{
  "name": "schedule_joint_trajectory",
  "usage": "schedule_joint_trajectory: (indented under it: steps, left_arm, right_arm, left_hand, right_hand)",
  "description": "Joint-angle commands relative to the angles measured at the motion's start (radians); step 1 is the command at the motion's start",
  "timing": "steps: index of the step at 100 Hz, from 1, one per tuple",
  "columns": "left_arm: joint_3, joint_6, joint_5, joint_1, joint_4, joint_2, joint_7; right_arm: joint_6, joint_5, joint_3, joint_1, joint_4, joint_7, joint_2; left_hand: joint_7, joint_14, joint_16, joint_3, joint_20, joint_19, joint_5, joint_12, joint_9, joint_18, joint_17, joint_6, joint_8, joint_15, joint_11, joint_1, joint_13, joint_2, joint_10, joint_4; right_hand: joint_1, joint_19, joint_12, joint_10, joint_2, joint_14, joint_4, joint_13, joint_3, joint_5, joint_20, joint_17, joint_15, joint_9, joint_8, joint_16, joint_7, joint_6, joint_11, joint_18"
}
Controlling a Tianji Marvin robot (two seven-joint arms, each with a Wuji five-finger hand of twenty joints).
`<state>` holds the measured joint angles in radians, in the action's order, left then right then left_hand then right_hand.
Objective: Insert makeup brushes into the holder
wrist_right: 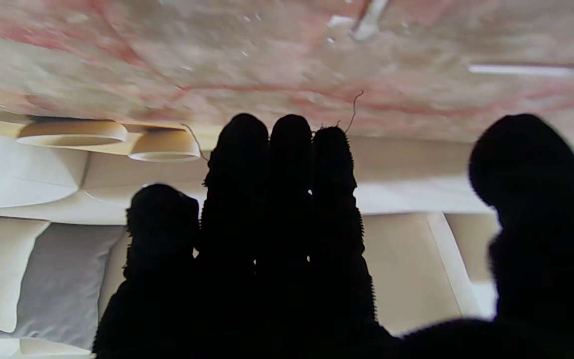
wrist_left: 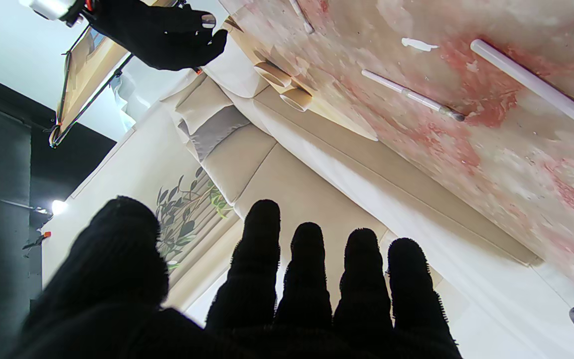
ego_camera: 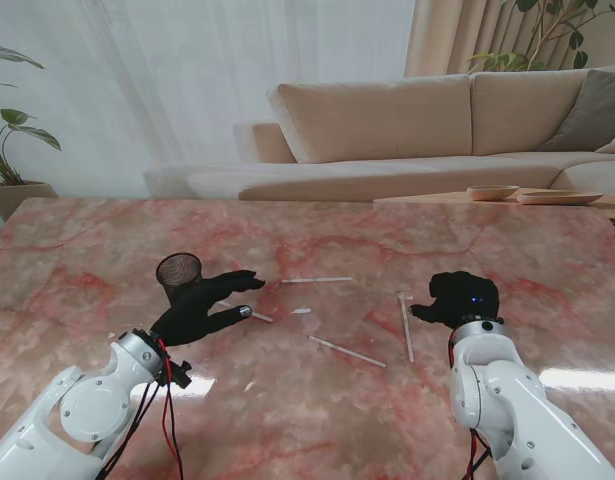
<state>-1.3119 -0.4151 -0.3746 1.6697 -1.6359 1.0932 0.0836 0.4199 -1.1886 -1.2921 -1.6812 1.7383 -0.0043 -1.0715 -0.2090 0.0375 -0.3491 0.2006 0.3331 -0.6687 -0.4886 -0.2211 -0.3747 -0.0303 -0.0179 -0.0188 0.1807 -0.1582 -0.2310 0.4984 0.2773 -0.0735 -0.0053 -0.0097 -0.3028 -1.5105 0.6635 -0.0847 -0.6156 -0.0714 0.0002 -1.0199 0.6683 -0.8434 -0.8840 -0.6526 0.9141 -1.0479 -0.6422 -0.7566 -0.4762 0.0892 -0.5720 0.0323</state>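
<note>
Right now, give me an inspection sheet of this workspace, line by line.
Surface: pink marble table, with glare patches near me.
Job's things: mesh holder upright at left, no brush seen in it; four brushes lying flat.
Clutter: small white scrap.
Hands: left hand open beside the holder, holding nothing; right hand partly open, closing, by a brush.
Cables: red and black wires at the left wrist.
Surroundings: beige sofa, curtains, plants, two dishes.
</note>
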Motion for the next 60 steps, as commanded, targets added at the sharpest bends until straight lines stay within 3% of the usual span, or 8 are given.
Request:
schedule_joint_trajectory:
  steps: [1,20,37,43,47,51,60]
  left_arm:
    - [-0.002,-0.002,0.000,0.003,0.010,-0.001,0.001]
    - [-0.017,0.001,-0.001,0.010,0.015,-0.002,0.008]
    - [-0.025,0.008,-0.004,0.014,0.016,-0.002,0.006]
    - [-0.029,0.010,-0.003,0.016,0.017,-0.002,0.006]
    - [-0.031,0.010,-0.004,0.017,0.018,-0.002,0.006]
    - [-0.033,0.009,-0.004,0.017,0.020,-0.001,0.005]
    - [-0.038,0.007,-0.005,0.018,0.024,-0.001,0.004]
  right_arm:
    - [0.014,-0.005,0.012,0.027,-0.020,0.043,0.002]
    - [0.079,-0.016,0.098,0.137,-0.096,0.153,0.013]
    - [0.142,0.006,0.196,0.226,-0.174,0.221,0.021]
    - [0.163,0.015,0.230,0.251,-0.198,0.243,0.024]
    - [0.176,0.024,0.251,0.266,-0.214,0.251,0.026]
    - [0.189,0.034,0.271,0.279,-0.229,0.254,0.027]
    - [0.215,0.067,0.309,0.303,-0.263,0.242,0.027]
  left_hand:
    - [0.006,-0.043,0.016,-0.016,-0.007,0.021,0.036,0.015,0.035,-0.041,-0.004,0.000,-0.012,0.035,0.015,0.009,-0.039,0.018,-0.019,0.015]
    - [0.005,-0.036,0.013,-0.016,0.029,-0.051,0.036,0.014,0.034,-0.021,0.017,0.000,-0.011,0.030,0.015,0.011,-0.031,0.021,-0.018,0.012]
    - [0.001,-0.036,0.012,-0.016,0.034,-0.061,0.031,0.014,0.031,-0.013,0.017,0.000,-0.009,0.029,0.014,0.014,-0.030,0.021,-0.015,0.011]
    - [0.001,-0.037,0.012,-0.016,0.034,-0.062,0.030,0.014,0.031,-0.013,0.016,0.002,-0.009,0.029,0.014,0.015,-0.029,0.021,-0.017,0.011]
    - [0.000,-0.036,0.012,-0.016,0.035,-0.063,0.029,0.014,0.031,-0.012,0.016,0.001,-0.008,0.029,0.014,0.016,-0.030,0.021,-0.016,0.010]
    - [-0.001,-0.036,0.012,-0.016,0.035,-0.064,0.028,0.014,0.031,-0.010,0.016,0.000,-0.008,0.029,0.014,0.016,-0.029,0.021,-0.016,0.010]
    - [-0.002,-0.038,0.012,-0.015,0.034,-0.063,0.027,0.014,0.030,-0.006,0.013,0.002,-0.007,0.029,0.014,0.018,-0.030,0.021,-0.016,0.010]
  right_hand:
    - [-0.039,-0.077,0.021,-0.010,-0.014,-0.016,-0.054,-0.041,-0.026,-0.029,-0.012,-0.024,0.049,-0.032,-0.017,-0.031,-0.017,0.005,-0.007,0.029]
    - [-0.133,-0.062,-0.002,-0.017,-0.040,-0.055,-0.035,0.036,-0.021,0.041,-0.015,0.043,0.073,0.048,0.010,-0.050,0.035,0.008,0.061,0.040]
    - [-0.196,0.018,-0.015,-0.028,-0.058,-0.064,0.058,0.138,0.086,0.110,-0.084,0.119,0.026,0.160,0.005,-0.084,0.060,0.019,0.085,0.041]
    - [-0.196,0.035,-0.006,-0.028,-0.069,-0.065,0.093,0.159,0.174,0.108,-0.100,0.132,0.025,0.186,-0.028,-0.095,0.024,0.021,0.073,0.044]
    - [-0.174,0.049,0.001,-0.026,-0.117,-0.065,0.013,0.172,0.319,0.106,-0.118,0.142,0.020,0.200,-0.052,-0.104,0.018,0.019,0.069,0.041]
    - [-0.139,0.058,0.009,-0.022,-0.178,-0.065,-0.031,0.189,0.461,0.099,-0.125,0.153,0.019,0.221,-0.070,-0.109,0.003,0.018,0.063,0.042]
    - [-0.092,0.066,0.017,-0.016,-0.197,-0.062,-0.055,0.208,0.499,0.098,-0.127,0.162,0.020,0.240,-0.079,-0.113,0.001,0.011,0.058,0.044]
